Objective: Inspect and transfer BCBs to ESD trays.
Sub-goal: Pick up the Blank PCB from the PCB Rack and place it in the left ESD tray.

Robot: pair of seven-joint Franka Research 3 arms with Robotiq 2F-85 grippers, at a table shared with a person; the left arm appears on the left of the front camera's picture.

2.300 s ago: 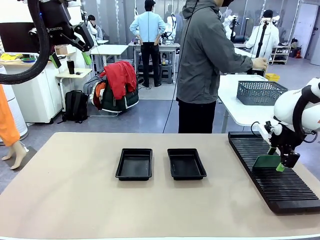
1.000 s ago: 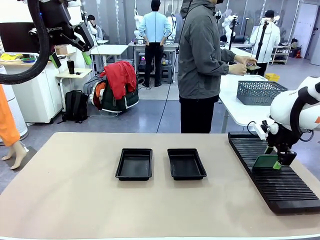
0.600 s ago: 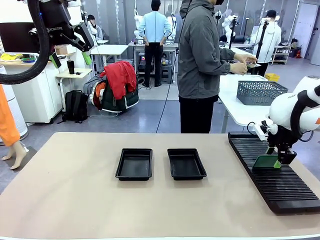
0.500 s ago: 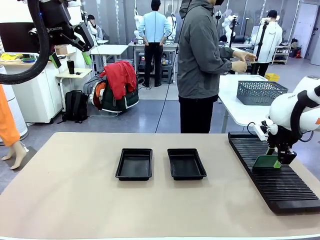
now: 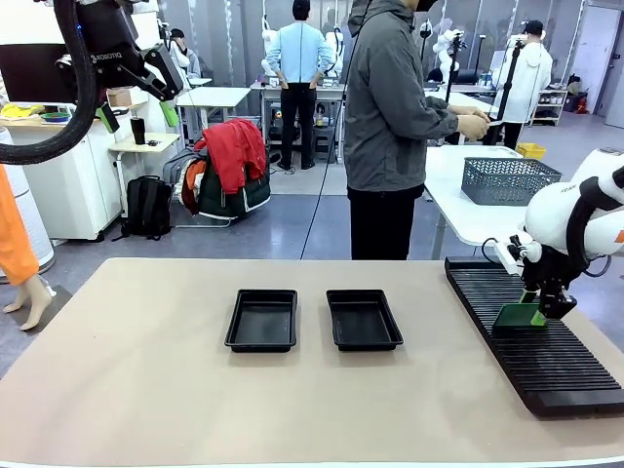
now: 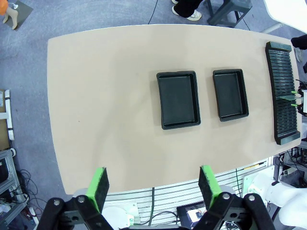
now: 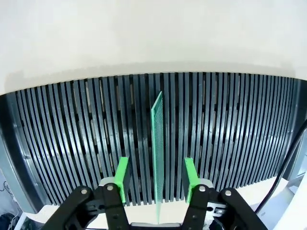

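Stood barely begun, with right gripper (image 7: 156, 165) astride, not yet clamping, the board (image 7: 157, 124) in the rack (image 7: 72, 143), left gripper (image 6: 152, 189) gaping, both trays (image 5: 232, 330) empty.

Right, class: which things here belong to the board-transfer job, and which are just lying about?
Job: green board, slotted rack holding it, left tray, right tray, robot's right hand around the board.
Lying about: wire basket, black backpack, red jacket.

The BCB (image 7: 157, 139) is edge-on at 6 o'clock in the right wrist view and too small for surface detail at 3 o'clock in the left wrist view.
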